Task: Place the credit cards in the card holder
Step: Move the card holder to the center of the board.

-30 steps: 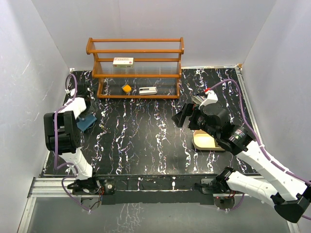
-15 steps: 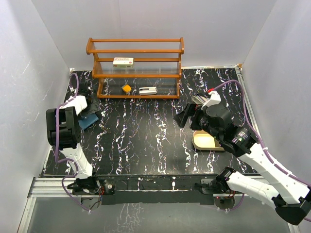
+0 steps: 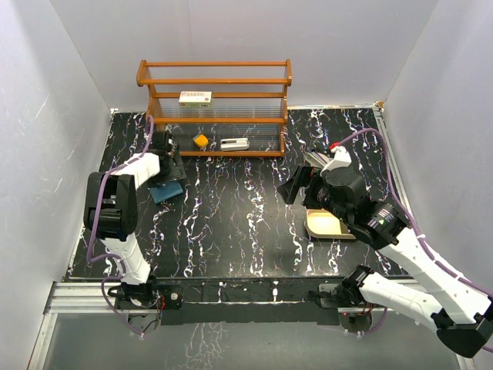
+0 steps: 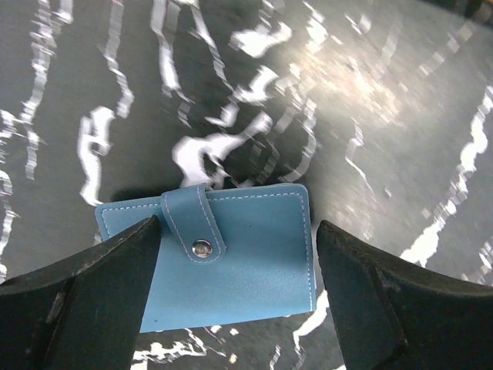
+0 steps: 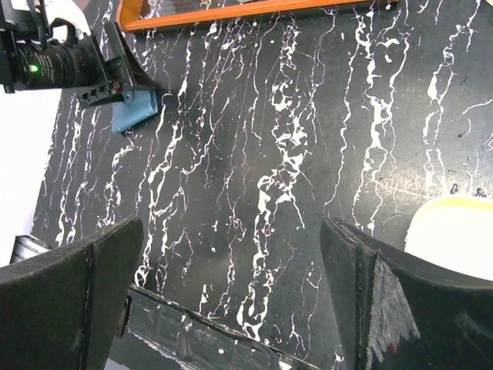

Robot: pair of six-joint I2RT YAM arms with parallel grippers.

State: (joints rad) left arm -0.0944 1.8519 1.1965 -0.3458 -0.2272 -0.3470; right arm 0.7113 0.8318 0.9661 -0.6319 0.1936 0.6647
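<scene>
The card holder [image 3: 166, 190] lies flat on the black marbled table [image 3: 231, 223], in the left back part, a little in front of the left end of the wooden shelf [image 3: 214, 73]. In the left wrist view the card holder [image 4: 254, 262] is closed. Its blue outer side faces up, and the clasp tab [image 4: 192, 220] is folded over this side and fastened with a round metal snap.

The left end effector [image 3: 171, 166] is over the holder and is released, with its jaws far apart. In the wrist view the left end effector [image 4: 237, 227] has the holder between its two fingers. The right edge of the holder is apart from the finger on that side. The other finger [image 4: 92, 301] covers the left edge, and it is not possible to tell if it touches there. Nothing is grasped.

The right end effector [image 3: 296, 183] is above the right half of the table, well apart from the holder. It is released too. In its own camera the right end effector [image 5: 231, 231] has only bare table between the fingers. A tan tray [image 3: 327, 225] is on the table under the right arm, which hides part of its inside.

On the middle level of the shelf stands a white box with red marks [image 3: 195, 98]. On the lowest level are a small orange thing [image 3: 200, 139] and a white thing [image 3: 234, 143].
</scene>
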